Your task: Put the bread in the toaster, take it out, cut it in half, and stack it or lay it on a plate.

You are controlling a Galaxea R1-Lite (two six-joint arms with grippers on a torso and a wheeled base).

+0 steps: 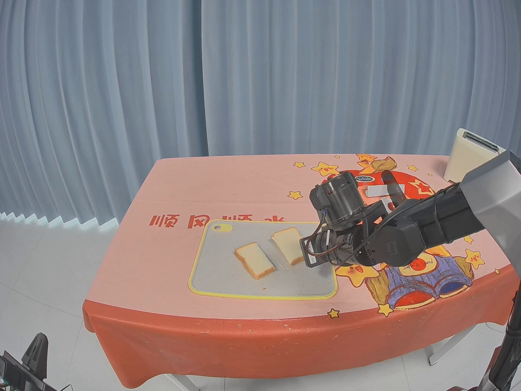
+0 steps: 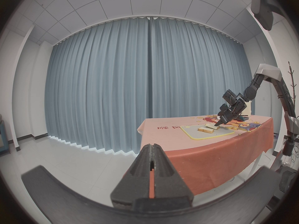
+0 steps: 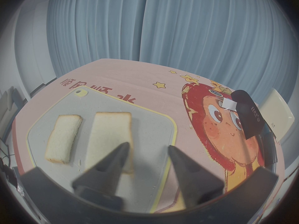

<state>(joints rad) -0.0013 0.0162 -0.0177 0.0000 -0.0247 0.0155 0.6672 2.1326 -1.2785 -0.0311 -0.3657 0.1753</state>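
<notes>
1. Right gripper (image 3: 148, 147) – jaws spread wide, holding nothing – hangs at the right edge of the board (image 1: 217, 278), one finger over a bread half (image 1: 288, 245).
2. Other half (image 1: 255, 260) lies just beside it, apart.
3. Left gripper (image 2: 151, 159) – closed, empty – sits off the table (image 1: 163, 191).

Right gripper (image 3: 149, 147), jaws apart, sits low over the cutting board's (image 1: 228, 278) right edge, blocking the right bread half (image 1: 288, 245) from that side. The gap to the left half (image 1: 255, 260) is narrow. There is open room along the board's near strip and on the table (image 1: 157, 256) left of it. Toaster (image 1: 472, 156) and black tool (image 3: 247, 114) crowd the far right.
</notes>
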